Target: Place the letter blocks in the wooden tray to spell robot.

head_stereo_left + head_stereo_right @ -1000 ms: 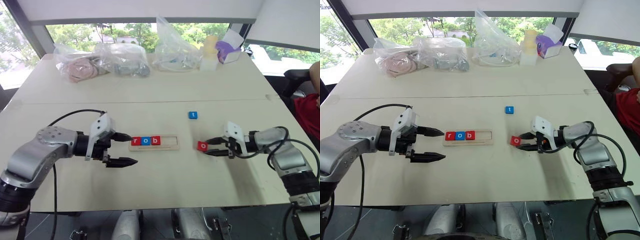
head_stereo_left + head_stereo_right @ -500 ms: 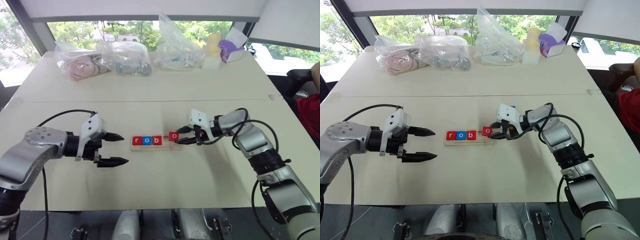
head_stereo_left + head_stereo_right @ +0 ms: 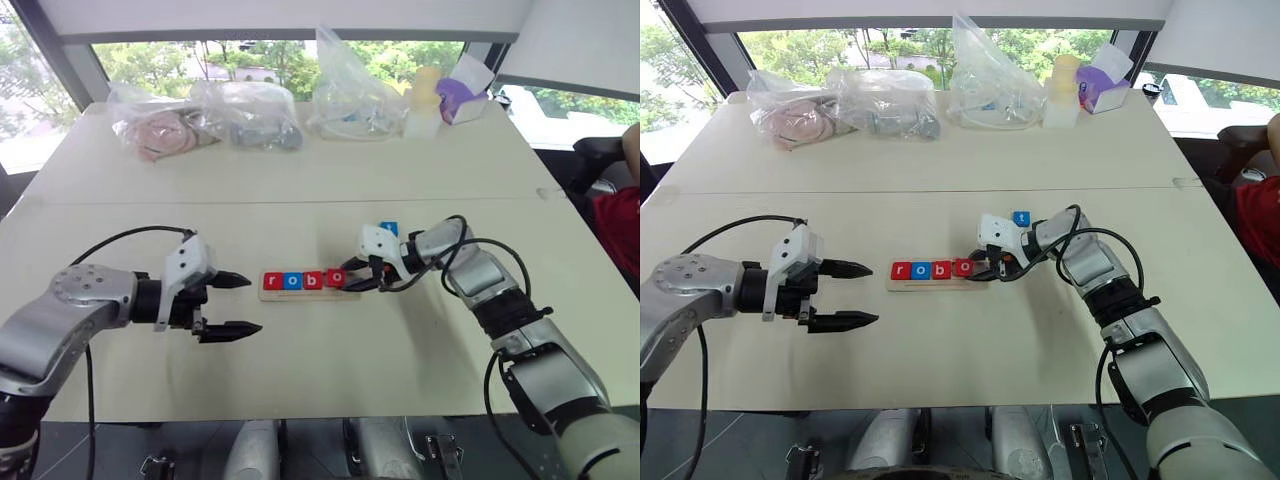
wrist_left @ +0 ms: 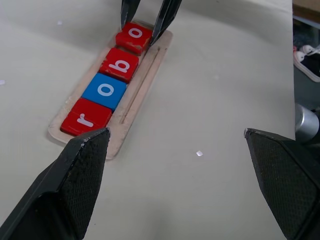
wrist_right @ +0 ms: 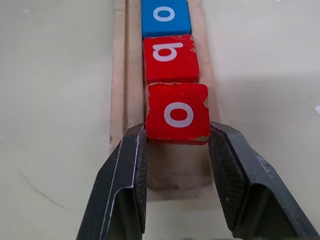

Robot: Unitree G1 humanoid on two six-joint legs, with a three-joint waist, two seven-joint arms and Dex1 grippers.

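The right hand (image 5: 176,150) is clenched on a red "o" block (image 5: 177,113), holding it in the wooden tray (image 4: 145,70) just beside the red "b" (image 4: 120,64), blue "o" (image 4: 104,90) and red "r" (image 4: 86,118). The left hand (image 3: 232,304) hovers spread wide near the tray's other end. A blue "t" block (image 3: 1021,218) lies on the surface (image 3: 320,180) behind the right hand.

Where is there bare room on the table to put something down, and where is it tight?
The wide near strip between the left pincer and the right arm is bare, as is the band between the wooden tray and the plastic bags. It is crowded at the tray's right end, where the right pincer grips the red o block, with the blue t block just behind.
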